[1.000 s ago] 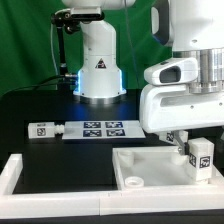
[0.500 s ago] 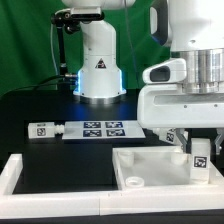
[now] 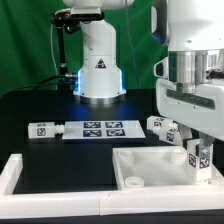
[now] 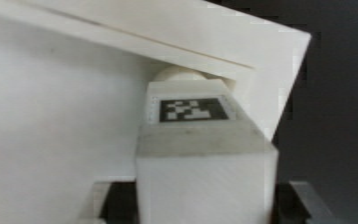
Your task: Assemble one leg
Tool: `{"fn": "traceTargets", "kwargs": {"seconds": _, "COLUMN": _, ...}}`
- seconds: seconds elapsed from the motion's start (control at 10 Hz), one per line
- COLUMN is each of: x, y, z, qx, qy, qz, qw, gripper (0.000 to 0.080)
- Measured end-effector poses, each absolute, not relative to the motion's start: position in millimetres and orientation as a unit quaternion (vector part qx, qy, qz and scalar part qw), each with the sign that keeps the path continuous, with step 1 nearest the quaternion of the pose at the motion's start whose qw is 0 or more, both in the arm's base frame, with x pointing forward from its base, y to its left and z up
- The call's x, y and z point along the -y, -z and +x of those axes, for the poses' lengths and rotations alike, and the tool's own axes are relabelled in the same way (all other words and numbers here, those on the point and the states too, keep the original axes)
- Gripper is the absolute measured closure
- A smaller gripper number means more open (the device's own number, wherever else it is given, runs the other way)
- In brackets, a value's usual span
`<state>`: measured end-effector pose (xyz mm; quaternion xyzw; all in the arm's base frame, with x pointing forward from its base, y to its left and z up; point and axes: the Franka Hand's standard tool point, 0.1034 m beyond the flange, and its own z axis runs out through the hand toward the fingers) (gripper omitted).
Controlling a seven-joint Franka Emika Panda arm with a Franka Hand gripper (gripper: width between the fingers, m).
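My gripper point(image 3: 200, 148) is shut on a leg point(image 3: 201, 159), a small white stubby peg with a black-and-white tag. I hold it upright over the near right corner of the large white tray-like panel point(image 3: 150, 162). In the wrist view the leg point(image 4: 197, 120) fills the middle between my dark fingers point(image 4: 115, 200), and its far end meets the panel's corner point(image 4: 69, 90). My gripper point(image 4: 202, 205) is closed around it. I cannot tell whether the leg is seated in the panel.
More white legs lie behind the panel point(image 3: 160, 127) and at the left point(image 3: 41, 130). The marker board point(image 3: 100, 129) lies before the robot base point(image 3: 98, 70). A white fence point(image 3: 15, 172) runs along the front left.
The wrist has turned, uncovering the legs behind the panel. My gripper has closed on the leg at the panel's corner.
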<state>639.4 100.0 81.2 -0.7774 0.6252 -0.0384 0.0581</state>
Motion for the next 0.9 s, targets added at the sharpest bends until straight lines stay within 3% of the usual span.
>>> {"fn": "traceTargets", "kwargs": {"seconds": 0.2, "x": -99, "y": -81.0, "z": 639, "qx": -0.633, "qy": 0.034, "qz": -0.771, "qw": 0.061, "gripper": 0.0514}}
{"fn": "traceTargets", "kwargs": {"seconds": 0.4, "x": -101, "y": -78.7, "z": 636, "qx": -0.547, "qy": 0.034, "qz": -0.835, "qw": 0.050, "gripper": 0.0249}}
{"fn": "traceTargets", "kwargs": {"seconds": 0.5, "x": -99, "y": -78.9, "z": 638, "qx": -0.471, "qy": 0.039, "qz": -0.880, "qw": 0.047, "gripper": 0.0249}}
{"fn": "traceTargets", "kwargs": {"seconds": 0.6, "x": -96, "y": -80.4, "z": 642, "qx": -0.391, "qy": 0.045, "qz": -0.918, "qw": 0.047, "gripper": 0.0170}}
{"fn": "traceTargets", "kwargs": {"seconds": 0.9, "x": -103, "y": -82.4, "z": 647, "qx": -0.279, "qy": 0.046, "qz": -0.958, "qw": 0.048, "gripper": 0.0151}}
